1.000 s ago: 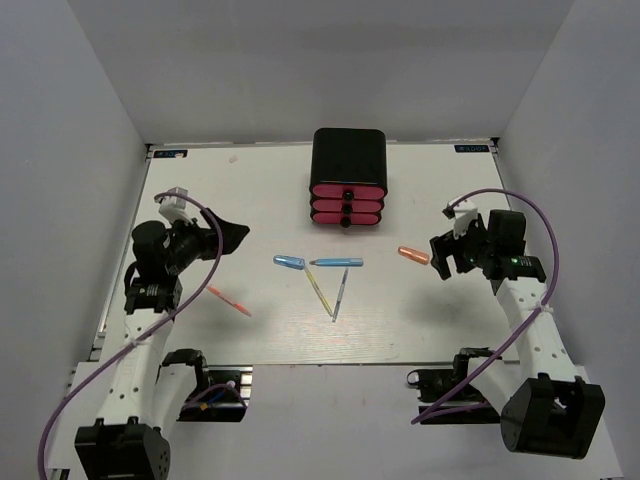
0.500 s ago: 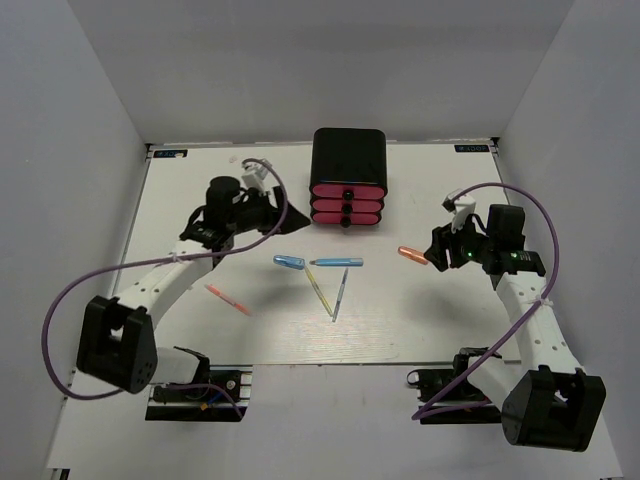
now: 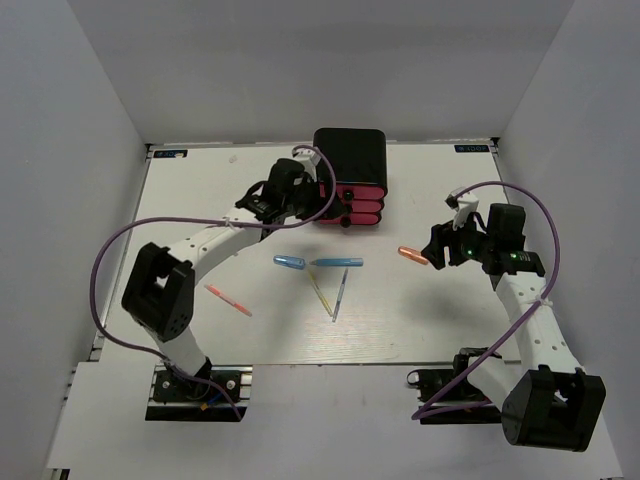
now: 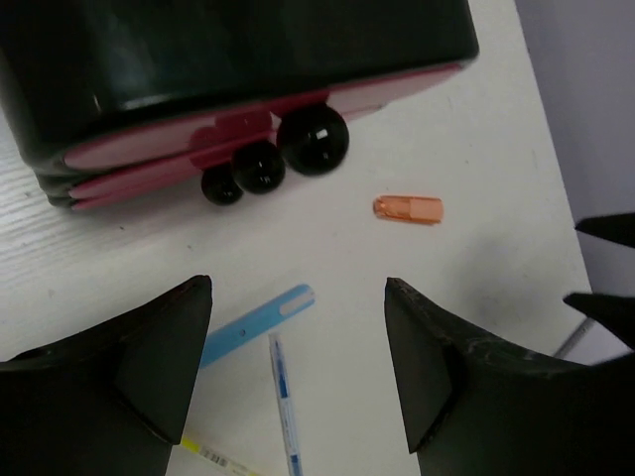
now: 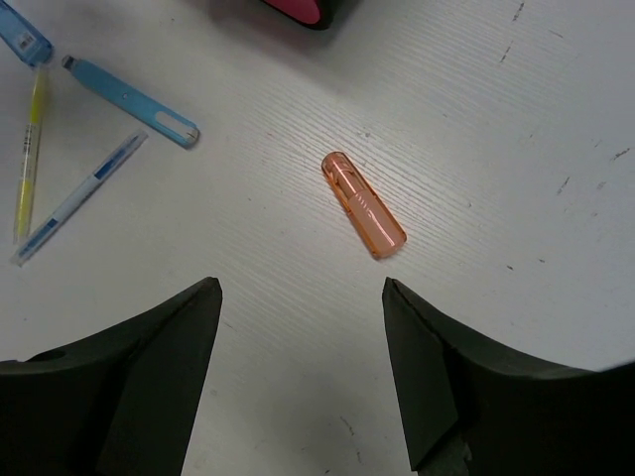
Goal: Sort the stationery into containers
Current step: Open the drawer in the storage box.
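Observation:
The black cabinet [image 3: 349,155] with three pink-fronted drawers [image 3: 348,205] stands at the table's back, all drawers shut. My left gripper [image 3: 320,200] is open and empty at the drawers' left front; in its wrist view [image 4: 298,286] the round black knobs [image 4: 314,139] lie ahead. My right gripper [image 3: 438,252] is open and empty just right of the stubby orange marker [image 3: 412,255], which lies ahead of its jaws [image 5: 364,205]. Two light blue pens [image 3: 289,262] [image 3: 337,263], a yellow stick [image 3: 322,292] and a blue-grey stick [image 3: 340,293] lie mid-table. A red-orange stick [image 3: 228,299] lies to the left.
The left arm's purple cable [image 3: 110,260] loops over the table's left side. Grey walls close in the table on three sides. The right gripper's fingertips show at the right edge of the left wrist view [image 4: 605,268].
My left arm has swung from the table's left side up and right to the front of the drawers. My right gripper has barely moved. The pens lie as before.

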`<action>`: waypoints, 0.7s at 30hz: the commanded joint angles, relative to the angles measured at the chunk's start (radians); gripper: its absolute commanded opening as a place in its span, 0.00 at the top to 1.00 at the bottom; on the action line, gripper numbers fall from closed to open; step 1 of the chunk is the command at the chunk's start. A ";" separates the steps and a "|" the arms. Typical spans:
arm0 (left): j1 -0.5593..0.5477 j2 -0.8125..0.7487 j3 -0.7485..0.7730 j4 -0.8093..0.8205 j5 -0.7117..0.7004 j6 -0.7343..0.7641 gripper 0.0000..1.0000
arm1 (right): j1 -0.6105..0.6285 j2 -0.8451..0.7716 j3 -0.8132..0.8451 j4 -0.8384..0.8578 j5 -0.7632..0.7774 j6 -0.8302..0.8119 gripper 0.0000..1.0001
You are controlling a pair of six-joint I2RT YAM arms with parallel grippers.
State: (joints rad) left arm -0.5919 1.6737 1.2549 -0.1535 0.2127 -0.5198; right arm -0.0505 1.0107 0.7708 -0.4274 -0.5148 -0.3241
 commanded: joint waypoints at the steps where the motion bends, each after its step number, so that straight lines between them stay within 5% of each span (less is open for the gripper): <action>1: -0.028 0.035 0.098 -0.066 -0.146 0.017 0.20 | 0.000 -0.006 -0.010 0.044 0.012 0.020 0.28; 21: -0.097 0.247 0.357 -0.136 -0.302 -0.036 0.28 | -0.003 -0.006 -0.024 0.059 0.044 0.025 0.27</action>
State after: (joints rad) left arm -0.6765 1.9278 1.5612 -0.2695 -0.0319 -0.5346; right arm -0.0509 1.0103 0.7544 -0.3923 -0.4736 -0.3126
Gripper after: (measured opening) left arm 0.726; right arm 0.733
